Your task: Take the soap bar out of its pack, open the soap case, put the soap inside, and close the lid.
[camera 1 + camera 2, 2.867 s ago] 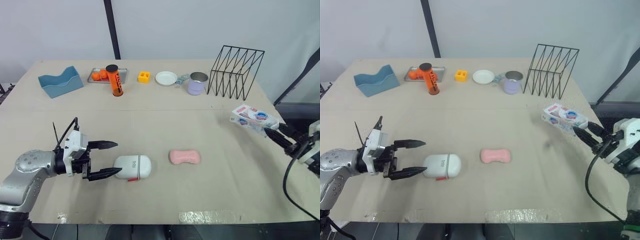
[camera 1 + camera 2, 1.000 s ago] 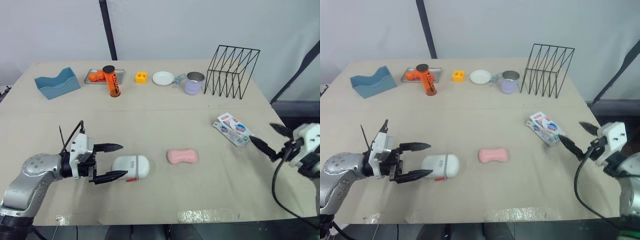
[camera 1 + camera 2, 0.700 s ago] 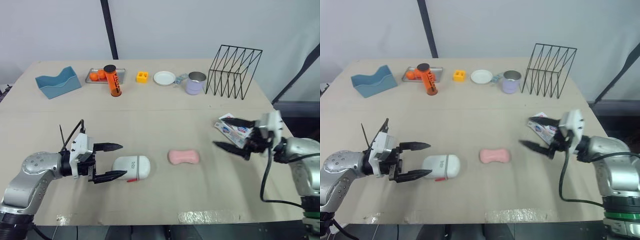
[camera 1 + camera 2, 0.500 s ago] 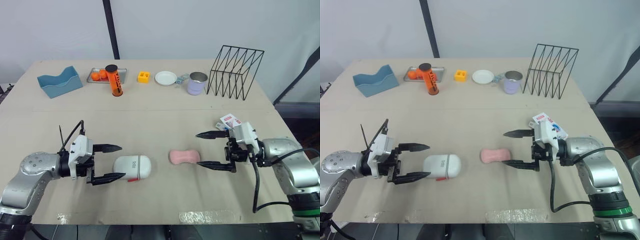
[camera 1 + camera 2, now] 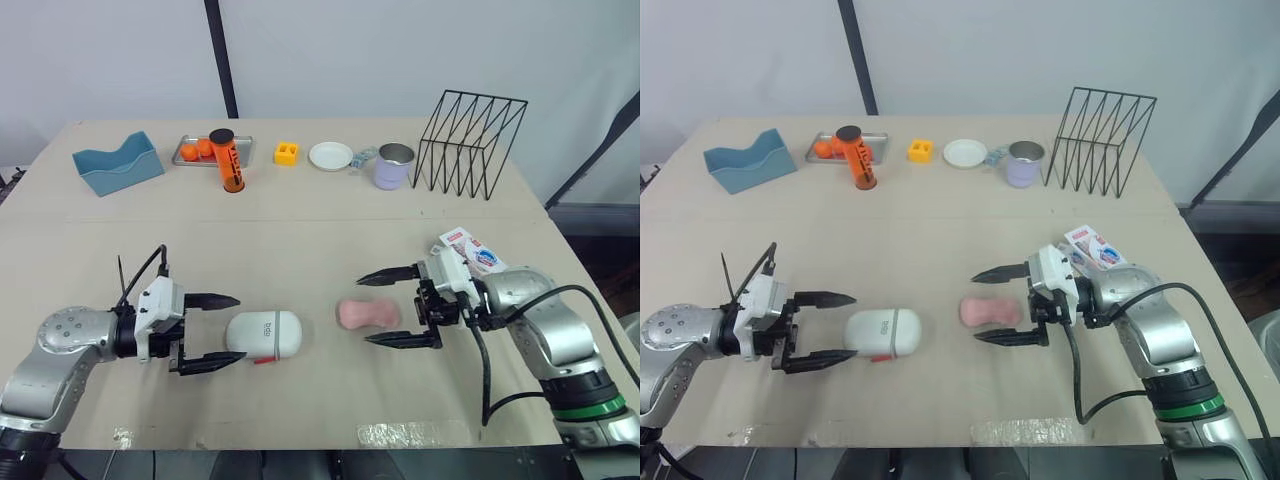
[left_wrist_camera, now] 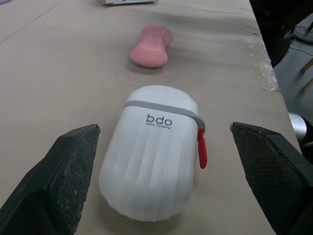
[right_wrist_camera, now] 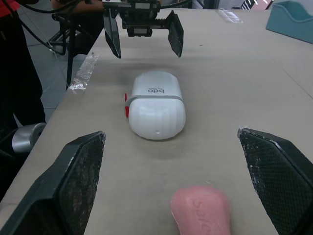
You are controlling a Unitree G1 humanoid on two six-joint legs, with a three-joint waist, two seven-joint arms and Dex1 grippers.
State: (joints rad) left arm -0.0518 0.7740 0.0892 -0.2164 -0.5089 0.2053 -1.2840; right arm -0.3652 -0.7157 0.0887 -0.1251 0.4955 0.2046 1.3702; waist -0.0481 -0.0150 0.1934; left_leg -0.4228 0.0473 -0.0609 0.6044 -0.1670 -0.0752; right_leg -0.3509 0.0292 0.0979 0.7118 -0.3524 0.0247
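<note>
The smooth, pink, waisted soap bar is straddled by the right gripper, spread wide and empty. The ribbed, white, closed soap case is faced by the equally spread, empty left gripper.

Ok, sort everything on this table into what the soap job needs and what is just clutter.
Job: pink soap bar, white plastic soap case with red latch, printed soap pack, left gripper, right gripper.

Clutter: blue plastic bin, metal tray, orange tube with black cap, yellow block, white dish, lilac mug, black wire rack.
</note>
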